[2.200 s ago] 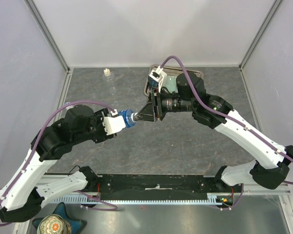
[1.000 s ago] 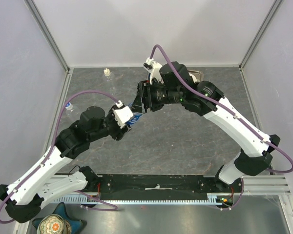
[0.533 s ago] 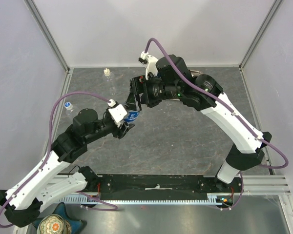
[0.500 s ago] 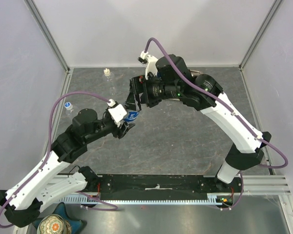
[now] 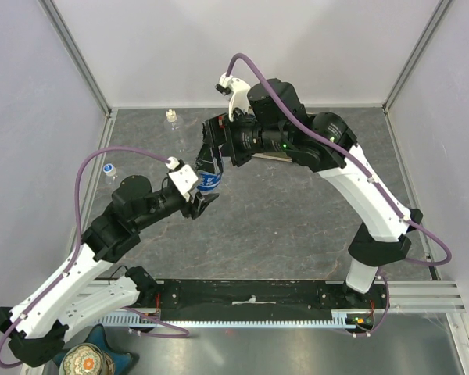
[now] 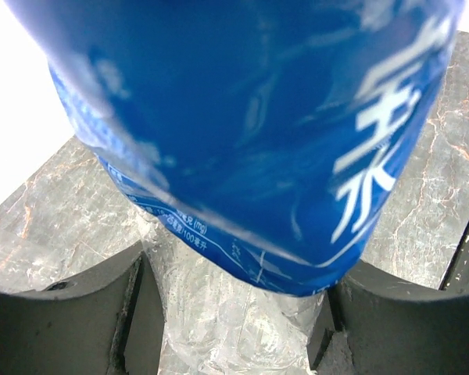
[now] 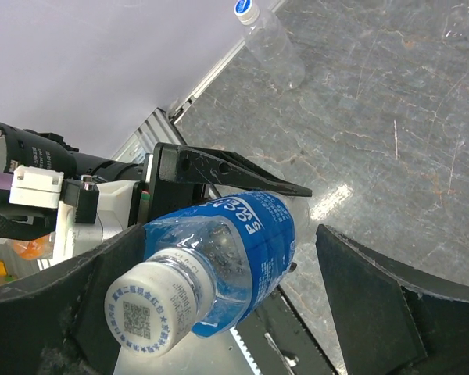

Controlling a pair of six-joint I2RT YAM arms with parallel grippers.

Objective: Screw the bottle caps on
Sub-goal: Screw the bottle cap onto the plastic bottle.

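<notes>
Top view overhead; wrist views close-in — both share bottle (image 7: 242, 234).

Over the left-centre of the table (image 5: 297, 219), a bottle (image 5: 210, 184) sits between the left gripper (image 5: 203, 201), which clasps its body from the near side, and the right gripper (image 5: 207, 152) on the far side. The right gripper's jaws stand either side of the end where the cap (image 7: 158, 311) sits on the neck. A second bottle (image 5: 109, 169) stands by the table's left edge, and a third bottle (image 5: 172, 117) is at the far left, near the back wall.
</notes>
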